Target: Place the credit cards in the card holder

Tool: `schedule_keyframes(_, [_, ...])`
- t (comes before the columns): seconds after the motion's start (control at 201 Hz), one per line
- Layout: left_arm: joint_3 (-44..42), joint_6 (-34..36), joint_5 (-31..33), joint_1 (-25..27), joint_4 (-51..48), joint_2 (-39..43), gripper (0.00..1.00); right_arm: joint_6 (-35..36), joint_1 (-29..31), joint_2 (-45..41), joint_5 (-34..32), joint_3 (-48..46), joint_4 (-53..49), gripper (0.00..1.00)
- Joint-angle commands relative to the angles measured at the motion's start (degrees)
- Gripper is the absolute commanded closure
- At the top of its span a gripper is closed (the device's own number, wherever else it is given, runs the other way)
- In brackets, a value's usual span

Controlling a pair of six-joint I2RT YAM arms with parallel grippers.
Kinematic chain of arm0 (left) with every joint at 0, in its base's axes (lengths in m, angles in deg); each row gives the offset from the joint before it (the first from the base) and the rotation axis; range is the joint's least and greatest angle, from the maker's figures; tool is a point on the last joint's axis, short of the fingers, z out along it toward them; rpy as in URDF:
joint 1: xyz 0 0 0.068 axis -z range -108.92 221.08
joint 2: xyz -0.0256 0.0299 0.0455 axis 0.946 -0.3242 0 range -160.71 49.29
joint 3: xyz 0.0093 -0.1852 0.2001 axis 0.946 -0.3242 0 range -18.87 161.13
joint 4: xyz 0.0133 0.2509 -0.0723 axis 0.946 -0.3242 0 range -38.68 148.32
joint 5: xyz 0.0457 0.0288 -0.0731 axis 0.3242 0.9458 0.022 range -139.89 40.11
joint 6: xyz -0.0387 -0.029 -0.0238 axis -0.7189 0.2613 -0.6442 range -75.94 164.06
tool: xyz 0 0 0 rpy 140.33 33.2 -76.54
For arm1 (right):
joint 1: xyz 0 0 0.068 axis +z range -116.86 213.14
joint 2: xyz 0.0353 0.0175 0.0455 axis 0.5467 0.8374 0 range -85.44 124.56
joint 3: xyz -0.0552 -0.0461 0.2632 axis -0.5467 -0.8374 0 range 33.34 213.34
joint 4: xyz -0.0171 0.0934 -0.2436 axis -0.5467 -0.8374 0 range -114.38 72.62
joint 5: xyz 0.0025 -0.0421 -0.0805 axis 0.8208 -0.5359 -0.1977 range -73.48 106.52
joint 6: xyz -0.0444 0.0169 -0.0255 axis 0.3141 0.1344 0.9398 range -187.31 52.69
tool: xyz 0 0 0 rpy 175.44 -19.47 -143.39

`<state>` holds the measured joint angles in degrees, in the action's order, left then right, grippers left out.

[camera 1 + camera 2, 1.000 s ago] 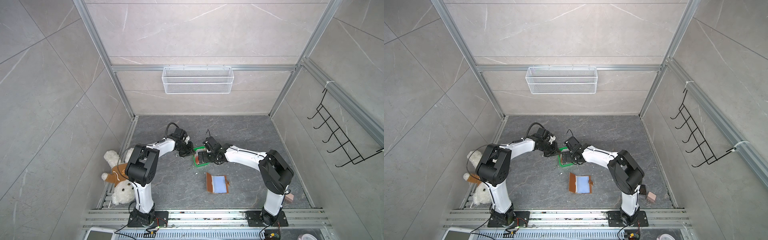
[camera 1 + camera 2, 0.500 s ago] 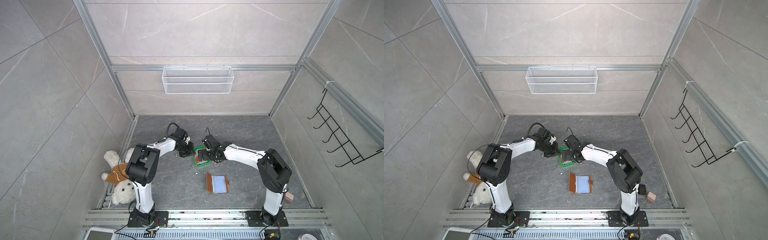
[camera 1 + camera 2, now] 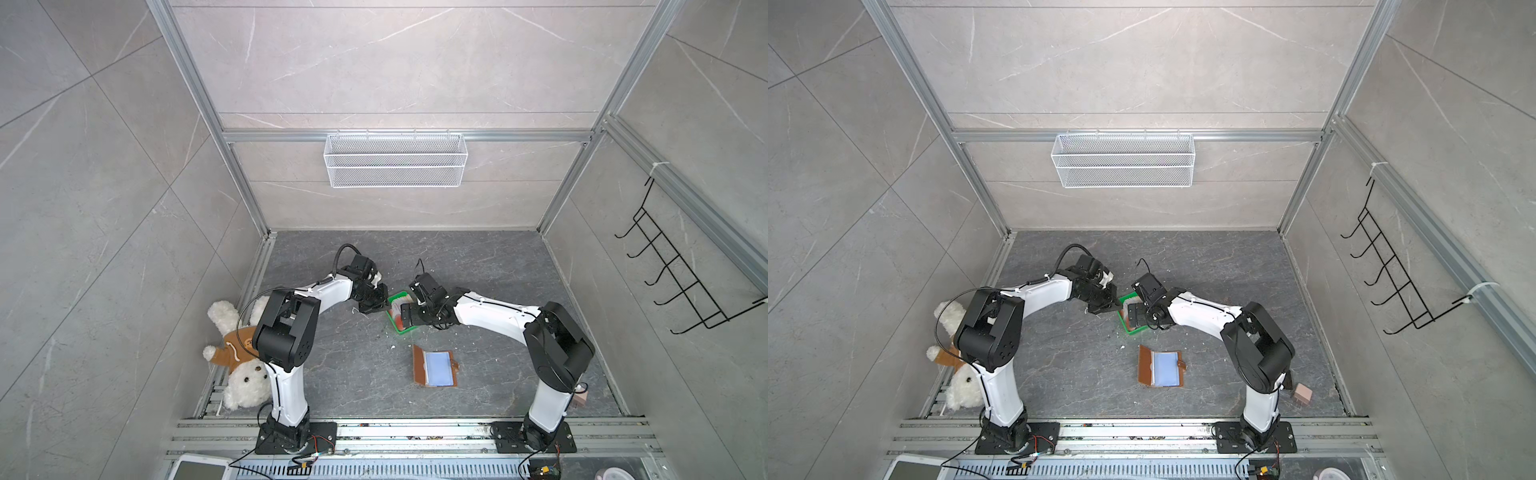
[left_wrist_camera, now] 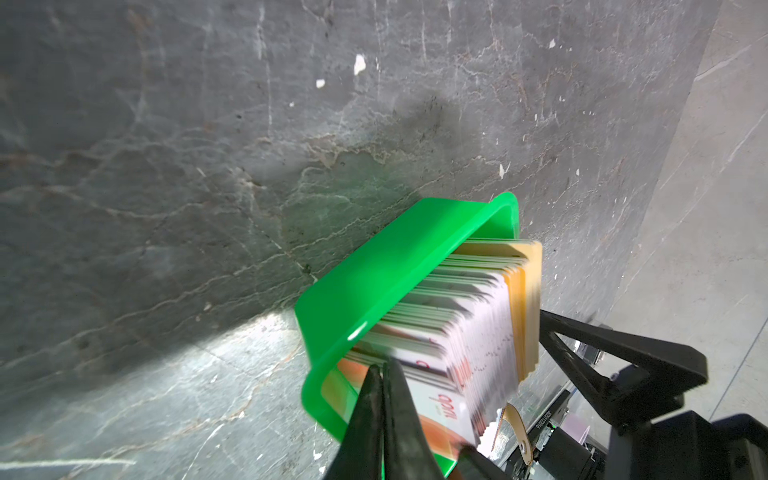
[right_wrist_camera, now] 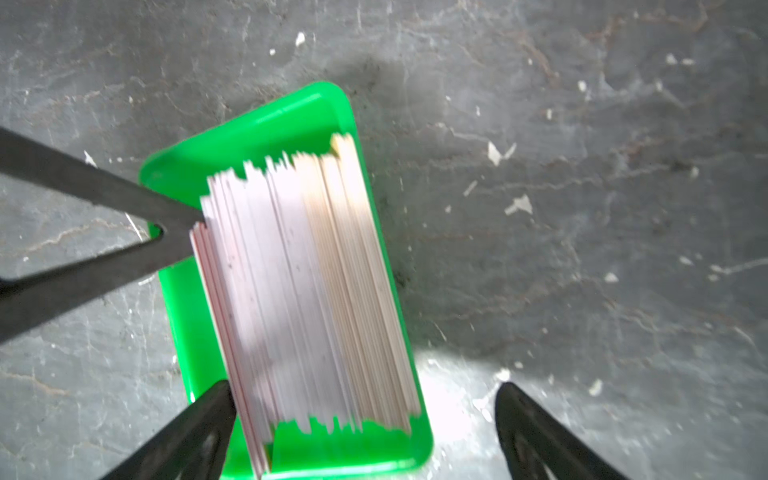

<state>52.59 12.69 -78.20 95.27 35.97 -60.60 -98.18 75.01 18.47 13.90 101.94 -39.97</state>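
Note:
The credit cards (image 5: 307, 282) stand on edge as a thick whitish-pink stack in a small green tray (image 5: 257, 129), near the middle of the floor in both top views. My left gripper (image 4: 384, 370) is shut, and its tips rest against the front card (image 4: 440, 407), which has an orange blot. My right gripper (image 5: 363, 390) is open over one end of the tray (image 3: 409, 330), with one finger beside the stack and the other out over the floor. The card holder (image 3: 435, 365) lies open in front of the tray, its bluish sleeve facing up, away from both grippers.
A white teddy bear (image 3: 241, 357) lies by the left arm's base. A wire basket (image 3: 395, 160) hangs on the back wall and a black hook rack (image 3: 681, 282) on the right wall. A small block (image 3: 1302, 392) sits near the right arm's base. White specks dot the floor.
The right gripper has shifted slightly to the right over the green tray and now covers less of the cards. The left arm has hardly moved.

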Motion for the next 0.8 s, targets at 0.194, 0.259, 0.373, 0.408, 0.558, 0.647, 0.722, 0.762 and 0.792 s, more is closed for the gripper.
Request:
schedule_keyframes(0.194, [1.9,2.8,3.3,-0.1,-3.9,-1.0,0.93,1.6,-0.3,-1.4,-0.6,-0.1,-1.3,0.03])
schedule_keyframes(0.259, [2.5,3.8,4.1,-0.1,-4.5,-0.8,0.93,2.0,-0.3,-1.5,1.6,-0.3,0.2,0.03])
schedule_keyframes(0.373, [3.7,5.4,3.9,-0.2,-4.4,-1.4,0.93,2.6,-0.3,-0.8,3.6,0.0,0.9,0.03])
schedule_keyframes(0.408, [4.2,5.8,3.8,-0.2,-4.6,-1.9,0.93,2.6,-0.4,-0.6,3.9,0.0,1.0,0.03])
schedule_keyframes(0.558, [6.4,5.9,2.0,-0.2,-3.9,-4.6,0.93,1.0,-0.3,-0.9,7.6,-1.6,3.9,0.03])
schedule_keyframes(0.647, [7.7,5.6,0.9,-0.1,-3.4,-5.5,0.93,0.5,-0.4,-1.9,9.6,-2.9,5.5,0.04])
schedule_keyframes(0.722, [8.3,5.6,0.4,-0.1,-3.5,-5.4,0.93,0.8,-0.3,-2.4,11.0,-3.4,6.1,0.06])
schedule_keyframes(0.762, [8.4,5.7,0.4,-0.1,-3.6,-4.8,0.93,1.0,-0.4,-2.7,12.2,-3.8,6.5,0.07])
schedule_keyframes(0.792, [8.4,5.8,0.5,-0.1,-3.7,-4.2,0.93,1.1,-0.3,-3.0,12.8,-4.1,6.9,0.07])
